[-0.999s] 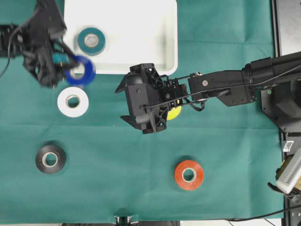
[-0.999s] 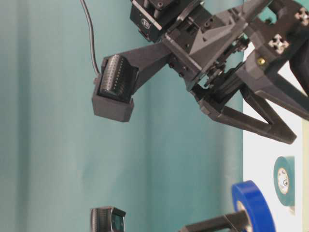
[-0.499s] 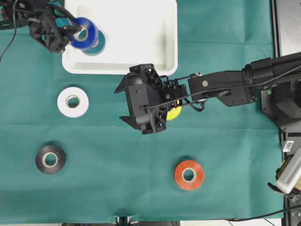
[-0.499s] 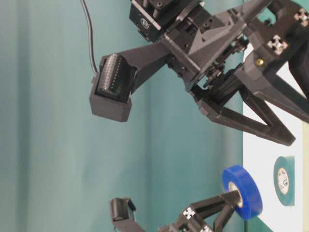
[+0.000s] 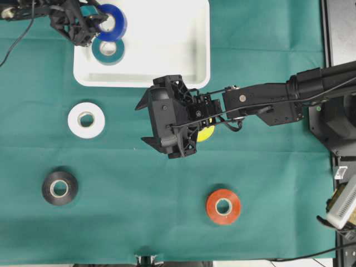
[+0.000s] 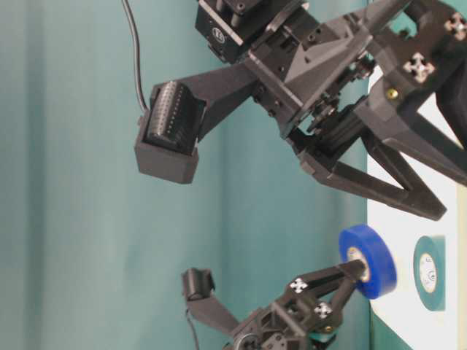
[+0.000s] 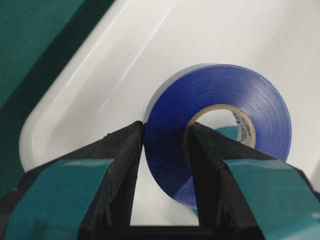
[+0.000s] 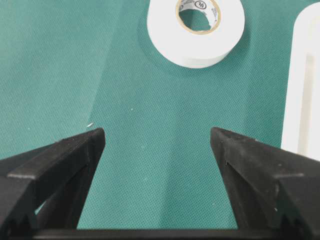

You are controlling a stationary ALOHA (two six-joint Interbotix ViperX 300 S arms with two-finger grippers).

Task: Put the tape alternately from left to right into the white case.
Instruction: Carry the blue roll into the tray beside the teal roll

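From overhead, the left gripper [image 5: 94,25] hangs at the far-left corner of the white case [image 5: 167,61], its jaws clenched on the blue roll [image 5: 111,22]. That roll sits over the case's floor, just beyond the teal roll [image 5: 108,48] already lying inside, partly overlapping it in this view. I judge the drop needs only a release, provided the blue roll clears the teal one. The right gripper [image 5: 167,125] hovers mid-worktop, just near of the case, covering most of the yellow roll [image 5: 207,133]. The white roll [image 5: 86,119], black roll [image 5: 59,188] and red-orange roll [image 5: 223,206] lie on the green cloth, apart from both arms.

From table level, the blue roll [image 6: 368,261] is held face up, somewhat tilted, above the case's rim, with the teal roll [image 6: 430,272] flat inside. The right gripper's spread fingers fill the upper part, holding nothing.

The left wrist camera shows one finger [image 7: 117,165] on the blue roll's [image 7: 220,130] outer face and the other through its core, pinching the wall of tape; the case's corner [image 7: 60,120] curves just behind.

The right wrist camera shows the jaws wide apart and empty over bare cloth, the white roll [image 8: 196,30] lying well ahead of them, the case's edge [image 8: 300,80] to the right.
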